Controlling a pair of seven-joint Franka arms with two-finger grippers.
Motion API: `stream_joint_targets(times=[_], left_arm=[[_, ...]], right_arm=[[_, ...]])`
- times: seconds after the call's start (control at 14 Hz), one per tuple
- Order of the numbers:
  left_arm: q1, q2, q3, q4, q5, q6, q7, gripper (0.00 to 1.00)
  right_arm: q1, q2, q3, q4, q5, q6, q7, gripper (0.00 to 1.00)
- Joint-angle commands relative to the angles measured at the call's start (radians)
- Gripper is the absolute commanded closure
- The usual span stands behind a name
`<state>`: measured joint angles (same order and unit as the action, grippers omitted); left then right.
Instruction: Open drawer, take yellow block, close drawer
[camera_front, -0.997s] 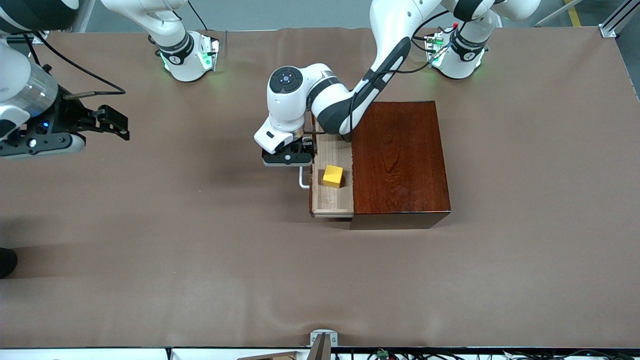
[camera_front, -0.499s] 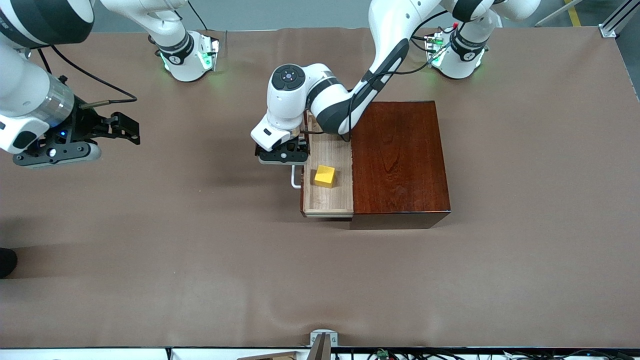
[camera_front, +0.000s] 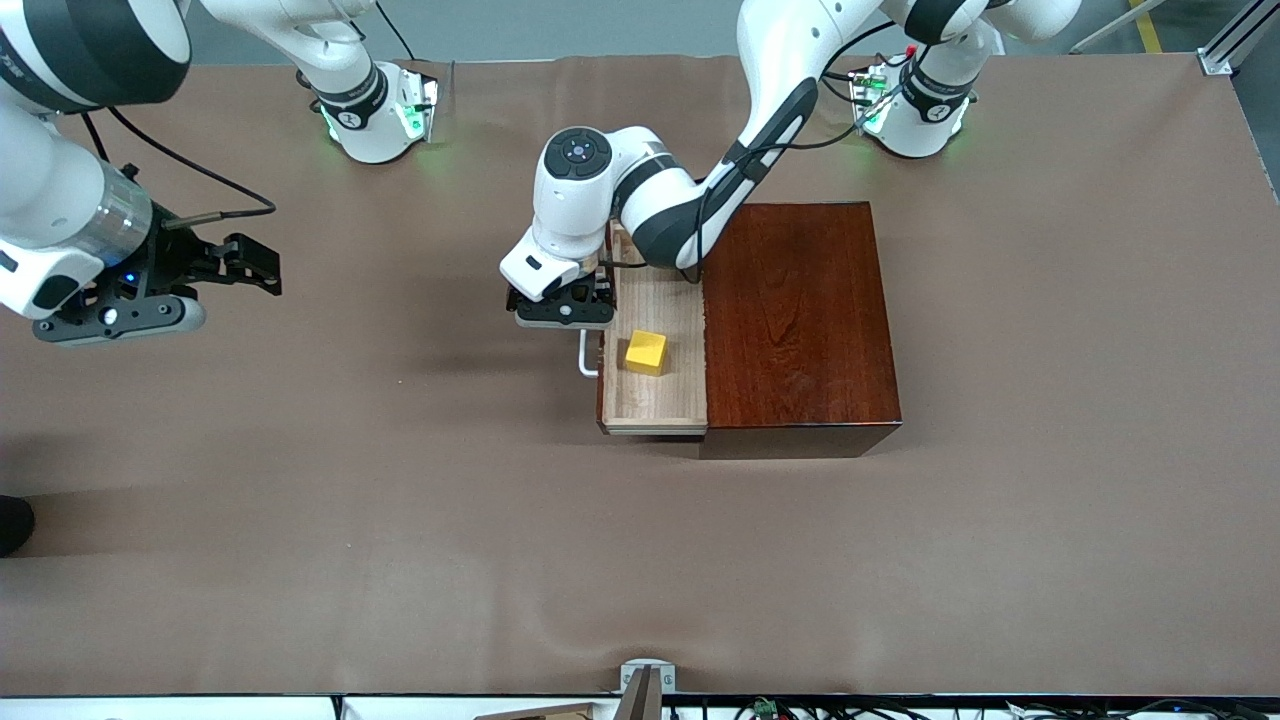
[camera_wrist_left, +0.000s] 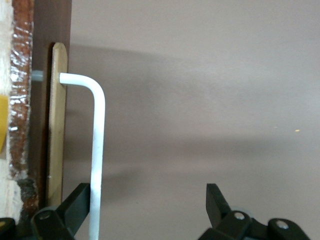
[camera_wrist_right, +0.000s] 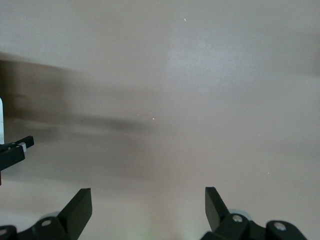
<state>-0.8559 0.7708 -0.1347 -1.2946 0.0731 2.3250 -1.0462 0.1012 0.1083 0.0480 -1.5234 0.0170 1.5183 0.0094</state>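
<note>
The drawer (camera_front: 655, 400) stands pulled out of the dark mahogany box (camera_front: 800, 320), its pale wood floor showing. The yellow block (camera_front: 646, 352) lies in the drawer; a sliver of the block (camera_wrist_left: 2, 122) shows in the left wrist view. My left gripper (camera_front: 563, 318) (camera_wrist_left: 147, 192) is open at the white handle (camera_front: 586, 358) (camera_wrist_left: 98, 150). The bar runs between its fingers, right beside one of them. My right gripper (camera_front: 262, 267) (camera_wrist_right: 148, 197) hangs open over bare table toward the right arm's end, with nothing between its fingers.
Brown table cover (camera_front: 400, 520) spreads all round the box. The left arm's forearm reaches over the box's back corner on the drawer side. A small metal bracket (camera_front: 646, 680) sits at the table's edge nearest the front camera.
The drawer has slid a little farther out toward the right arm's end, block and left gripper going with it. The right gripper has come somewhat closer to the drawer.
</note>
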Motion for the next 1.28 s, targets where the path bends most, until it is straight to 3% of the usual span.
stream_joint_targets(times=[0.0, 0.36, 0.57, 0.85, 1.0, 1.21], left_arm=[[0.02, -0.019, -0.033, 0.04, -0.039, 0.007, -0.02, 0.0], [0.044, -0.06, -0.031, 0.04, -0.038, -0.051, -0.018, 0.0], [0.098, -0.189, -0.014, 0.031, -0.019, -0.237, -0.006, 0.0], [0.213, -0.342, -0.009, 0.001, -0.018, -0.554, 0.003, 0.0], [0.291, -0.451, -0.011, -0.055, -0.019, -0.646, 0.058, 0.0], [0.432, -0.643, -0.017, -0.228, -0.025, -0.664, 0.3, 0.0]], right_arm=[[-0.005, 0.028, 0.001, 0.011, 0.011, -0.004, 0.004, 0.0], [0.003, 0.06, 0.001, 0.011, 0.011, -0.004, 0.004, 0.0], [0.026, 0.06, 0.003, 0.012, 0.047, -0.01, 0.058, 0.0], [0.076, 0.06, 0.004, 0.017, 0.069, -0.01, 0.354, 0.0], [0.103, 0.06, 0.003, 0.02, 0.077, -0.007, 0.414, 0.0], [0.155, 0.06, 0.003, 0.02, 0.075, 0.0, 0.547, 0.0]])
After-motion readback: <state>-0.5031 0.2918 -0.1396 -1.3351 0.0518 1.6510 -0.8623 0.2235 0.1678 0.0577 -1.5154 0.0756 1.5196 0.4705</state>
